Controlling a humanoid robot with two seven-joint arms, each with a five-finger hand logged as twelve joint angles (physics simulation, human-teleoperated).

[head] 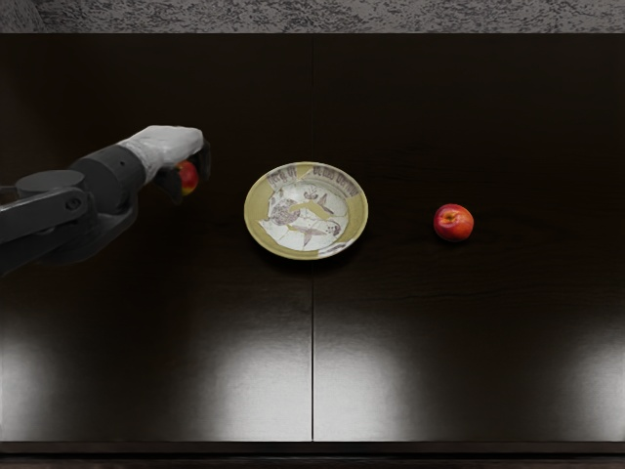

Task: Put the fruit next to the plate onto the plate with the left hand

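Observation:
A yellow-rimmed plate (306,210) with a painted pattern lies at the table's middle. My left hand (182,164), white-backed, comes in from the left and sits just left of the plate. Its fingers are curled around a small red and yellow fruit (187,177), which peeks out under the hand. The hand and fruit are a short gap away from the plate's left rim. A second red fruit (453,222) rests on the table to the right of the plate, untouched.
The dark glossy table (312,352) stretches wide in front of the plate, with a seam running down its middle. A grey speckled wall (312,15) borders the far edge.

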